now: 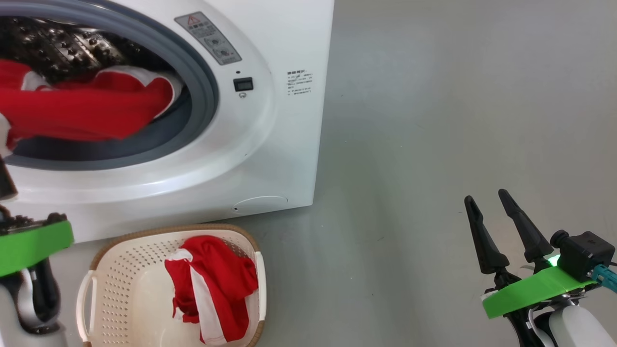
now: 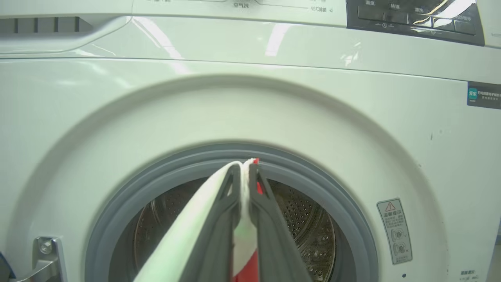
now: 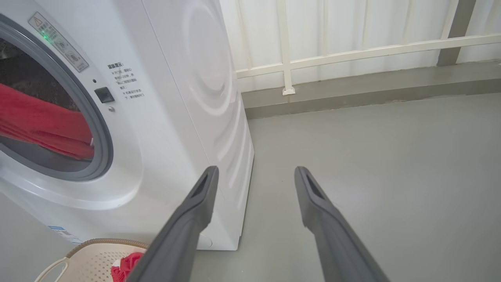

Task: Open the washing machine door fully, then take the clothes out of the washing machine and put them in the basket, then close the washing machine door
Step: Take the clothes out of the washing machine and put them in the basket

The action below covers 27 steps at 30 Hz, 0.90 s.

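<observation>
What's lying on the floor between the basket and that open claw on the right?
Nothing. The head view shows bare grey floor all the way from the basket to the right gripper.

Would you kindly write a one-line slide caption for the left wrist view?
Left tool shut on a red-and-white garment, in front of the washing machine and its steel drum.

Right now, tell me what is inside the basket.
In the basket lies a crumpled heap of red-and-white clothes, toward its right side. Whatever is beneath the heap, basket bottom included, is covered.
</observation>
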{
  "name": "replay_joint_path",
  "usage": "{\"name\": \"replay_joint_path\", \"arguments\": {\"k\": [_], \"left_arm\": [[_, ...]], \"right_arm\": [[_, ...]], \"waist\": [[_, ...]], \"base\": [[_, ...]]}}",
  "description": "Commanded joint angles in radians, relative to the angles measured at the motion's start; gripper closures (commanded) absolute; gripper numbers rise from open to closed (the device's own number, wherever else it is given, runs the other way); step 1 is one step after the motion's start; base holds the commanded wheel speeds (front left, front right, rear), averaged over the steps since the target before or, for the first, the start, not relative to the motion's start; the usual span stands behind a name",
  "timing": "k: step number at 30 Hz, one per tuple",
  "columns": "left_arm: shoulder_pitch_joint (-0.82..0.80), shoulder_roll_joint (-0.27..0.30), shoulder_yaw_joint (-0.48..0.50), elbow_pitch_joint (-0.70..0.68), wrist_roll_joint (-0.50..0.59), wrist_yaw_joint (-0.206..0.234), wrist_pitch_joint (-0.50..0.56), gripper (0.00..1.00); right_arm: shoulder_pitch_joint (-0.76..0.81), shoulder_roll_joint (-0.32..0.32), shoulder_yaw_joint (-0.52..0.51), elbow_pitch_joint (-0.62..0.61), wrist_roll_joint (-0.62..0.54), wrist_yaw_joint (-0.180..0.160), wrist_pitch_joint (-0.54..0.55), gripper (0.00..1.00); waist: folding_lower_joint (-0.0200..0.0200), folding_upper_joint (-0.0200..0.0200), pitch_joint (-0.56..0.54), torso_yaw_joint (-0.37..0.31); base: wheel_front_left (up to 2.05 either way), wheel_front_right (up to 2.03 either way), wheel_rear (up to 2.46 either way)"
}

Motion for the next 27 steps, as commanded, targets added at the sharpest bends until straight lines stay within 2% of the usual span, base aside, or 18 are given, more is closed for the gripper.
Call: {"name": "replay_joint_path", "arguments": {"k": [1, 6, 13, 16, 21, 27], "left_arm": [[0.016, 0.022, 0.031, -0.051, 0.004, -0.006, -0.008, 1.0], [0.064, 0.011, 0.029, -0.179, 0.005, -0.01, -0.008, 1.0], [0.106, 0.007, 0.012, -0.25, 0.011, -0.01, -0.008, 1.0], [0.128, 0.006, -0.002, -0.222, 0.004, -0.004, -0.008, 1.0], [0.175, 0.006, -0.06, -0.147, -0.011, 0.03, -0.008, 1.0], [0.214, 0.006, -0.121, -0.002, -0.025, 0.072, -0.008, 1.0]], "right_arm": [[0.012, -0.018, 0.017, -0.025, -0.009, 0.006, -0.006, 0.0], [0.022, -0.019, 0.015, -0.026, -0.01, 0.006, -0.006, 0.0], [0.026, -0.021, 0.015, -0.029, -0.01, 0.006, -0.006, 0.0], [0.02, -0.021, 0.019, -0.031, -0.011, 0.006, -0.006, 0.0], [0.007, -0.02, 0.02, -0.036, -0.009, 0.006, -0.006, 0.0], [-0.01, -0.018, 0.02, -0.04, -0.009, 0.006, -0.006, 0.0]], "waist": [[0.0, 0.0, -0.002, 0.002], [0.0, 0.0, -0.011, 0.011], [0.0, 0.0, -0.008, 0.019], [0.0, 0.0, 0.001, 0.019], [0.0, 0.0, 0.025, 0.018], [0.0, 0.0, 0.06, 0.013]], "base": [[0.0, 0.0, 0.0], [0.0, 0.0, 0.0], [0.0, 0.0, 0.0], [0.0, 0.0, 0.0], [0.0, 0.0, 0.0], [0.0, 0.0, 0.0]]}}
